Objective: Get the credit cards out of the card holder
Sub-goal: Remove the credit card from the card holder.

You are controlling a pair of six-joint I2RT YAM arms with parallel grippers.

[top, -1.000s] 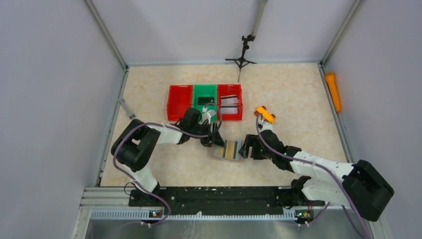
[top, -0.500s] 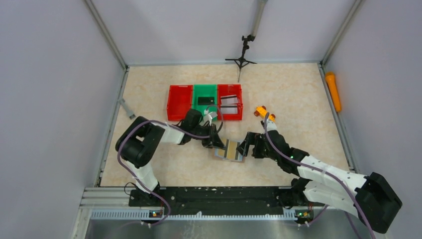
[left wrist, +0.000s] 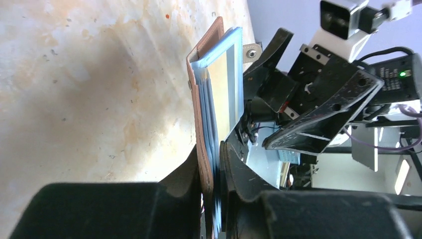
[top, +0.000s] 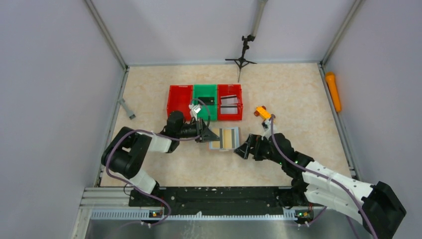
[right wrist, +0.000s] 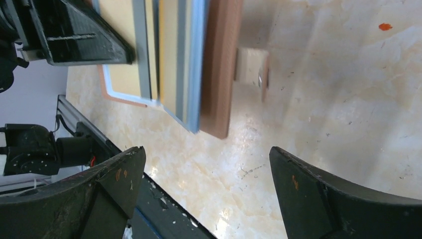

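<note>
The job is partly done, I think. A black card [top: 206,100] lies in the green bin [top: 204,89]. A pale card with a dark stripe [top: 229,103] lies in the red bin [top: 230,117] beside it, toward the bench's right edge.

The card holder [top: 225,138] is near the middle of the bench [top: 298,99], just on the near side of the bins. It is folded open, with a tan-gold card [top: 228,138] inside. That card has yet to come out.

The left hand [top: 206,135] is clamped on the holder's left edge. The right hand [top: 242,149] is spread wide and grips nothing. It sits just beside the holder's near right corner.

The holder is flat and brown like leather, with blue-grey panels inside. The cards are thin, stiff and smooth. The bench looks like speckled cream stone.
</note>
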